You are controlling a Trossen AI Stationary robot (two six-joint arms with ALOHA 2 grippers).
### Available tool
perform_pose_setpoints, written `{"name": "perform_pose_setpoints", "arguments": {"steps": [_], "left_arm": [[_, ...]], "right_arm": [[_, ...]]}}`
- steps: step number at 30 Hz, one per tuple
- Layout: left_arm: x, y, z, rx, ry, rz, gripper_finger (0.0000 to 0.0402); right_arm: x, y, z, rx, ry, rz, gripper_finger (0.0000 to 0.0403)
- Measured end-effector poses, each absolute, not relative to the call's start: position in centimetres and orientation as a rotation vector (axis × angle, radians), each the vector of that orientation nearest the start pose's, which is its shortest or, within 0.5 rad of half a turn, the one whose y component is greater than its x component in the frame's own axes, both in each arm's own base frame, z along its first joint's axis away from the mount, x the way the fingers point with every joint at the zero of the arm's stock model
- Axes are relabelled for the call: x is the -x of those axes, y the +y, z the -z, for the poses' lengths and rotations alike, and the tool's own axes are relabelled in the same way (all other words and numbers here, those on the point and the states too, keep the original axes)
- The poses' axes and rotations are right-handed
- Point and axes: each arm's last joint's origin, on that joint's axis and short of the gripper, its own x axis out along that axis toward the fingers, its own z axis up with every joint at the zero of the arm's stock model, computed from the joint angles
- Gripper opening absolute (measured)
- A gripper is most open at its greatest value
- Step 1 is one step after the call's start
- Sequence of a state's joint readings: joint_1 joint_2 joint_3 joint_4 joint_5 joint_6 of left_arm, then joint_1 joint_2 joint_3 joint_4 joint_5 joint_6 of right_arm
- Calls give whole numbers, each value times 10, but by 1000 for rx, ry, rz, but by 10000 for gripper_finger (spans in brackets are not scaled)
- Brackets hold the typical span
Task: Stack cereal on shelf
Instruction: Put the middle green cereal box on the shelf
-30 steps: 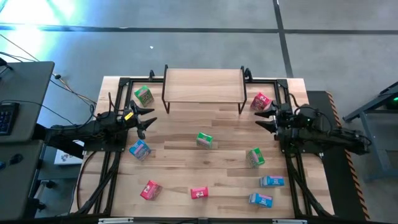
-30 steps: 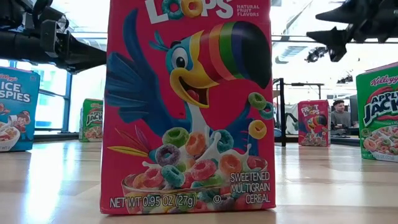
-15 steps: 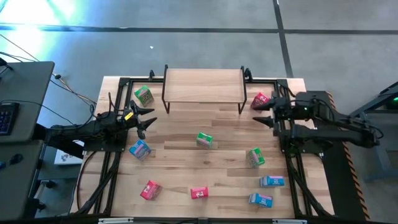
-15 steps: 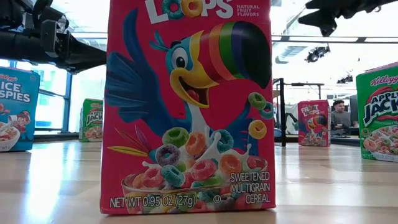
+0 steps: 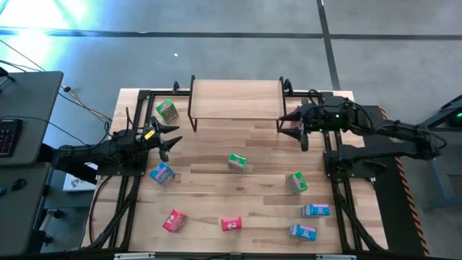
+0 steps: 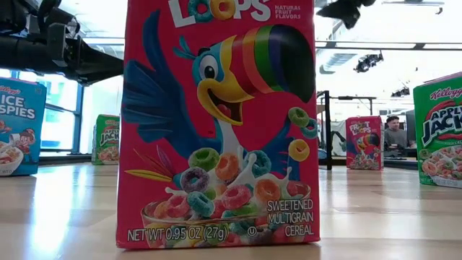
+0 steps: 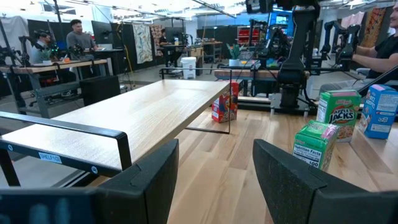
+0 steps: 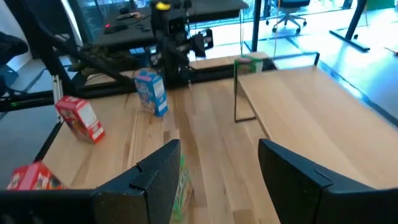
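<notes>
Right gripper jaws apart beside shelf, left gripper waiting

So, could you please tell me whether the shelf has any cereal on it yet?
Empty: the high view shows the shelf bare on top, and the left wrist view agrees.

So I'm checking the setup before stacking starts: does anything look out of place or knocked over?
Nothing looks damaged or spilled. The shelf holds no boxes, and the cereal boxes are scattered at mixed angles over the tabletop; a green box sits mid-table. Both the left gripper and right gripper are open and hold nothing.
</notes>
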State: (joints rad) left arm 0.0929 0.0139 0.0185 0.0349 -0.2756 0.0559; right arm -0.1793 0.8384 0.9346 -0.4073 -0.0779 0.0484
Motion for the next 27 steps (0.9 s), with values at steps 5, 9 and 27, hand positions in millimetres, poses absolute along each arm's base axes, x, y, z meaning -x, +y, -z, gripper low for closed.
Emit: {"name": "perform_pose_setpoints", "arguments": {"steps": [5, 9, 27], "left_arm": [[-95, 17, -172, -52, -29, -369, 198], [-95, 17, -172, -52, -30, -369, 198], [-95, 17, -172, -52, -29, -369, 198]], "right_arm": [[-196, -22, -375, -119, 337, 136, 210], [-217, -14, -381, -147, 423, 135, 210], [-304, 21, -316, -267, 736, 63, 209]]}}
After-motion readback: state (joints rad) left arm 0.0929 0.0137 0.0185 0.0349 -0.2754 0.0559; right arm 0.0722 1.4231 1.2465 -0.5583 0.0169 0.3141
